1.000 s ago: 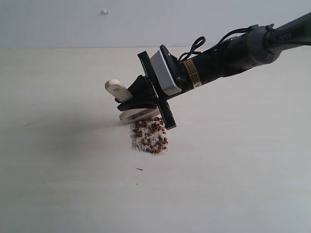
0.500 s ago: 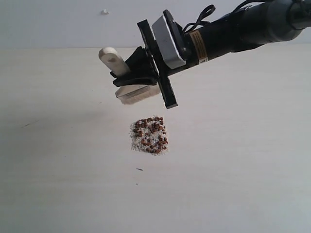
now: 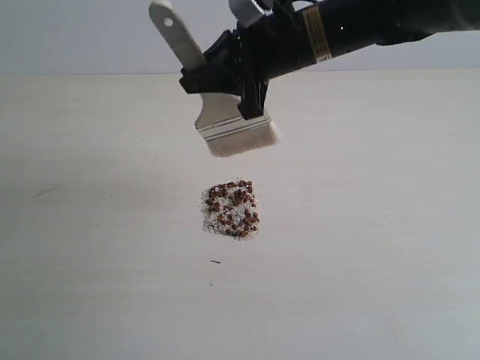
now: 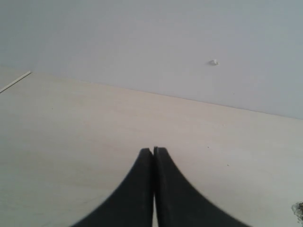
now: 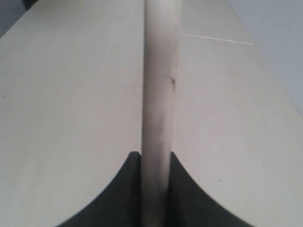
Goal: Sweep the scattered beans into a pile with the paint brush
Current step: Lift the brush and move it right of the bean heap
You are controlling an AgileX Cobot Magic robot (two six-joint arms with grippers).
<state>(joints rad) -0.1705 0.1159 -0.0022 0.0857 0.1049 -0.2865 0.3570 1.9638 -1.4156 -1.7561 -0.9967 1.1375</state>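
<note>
R gripper [image 3: 231, 79] is clamped on the paint brush [image 3: 222, 118] just above the ferrule, handle w/ its hole slanting up in front of the wall [image 3: 75, 34], bristles pointing down. In the R wrist view the handle runs straight out betw the black fingers [image 5: 124, 191], pinched tight. Brush hangs in the air, off the tabletop [image 3: 390, 240]. The pile [image 3: 230, 210] sits approx mid-tabletop, a compact squarish patch w/ beans [image 3: 223, 201] packed among white grains, well apart from the far edge. Brush is on its far-edge side, only open air betw bristles & pile. Other bits: tiny dark speck [image 3: 215, 262] near the pile on its near-edge side, small white blob [image 4: 214, 62] on the wall. L gripper [image 4: 153, 152] is pinched closed on nothing, high over bare tabletop, well apart from the brush
</note>
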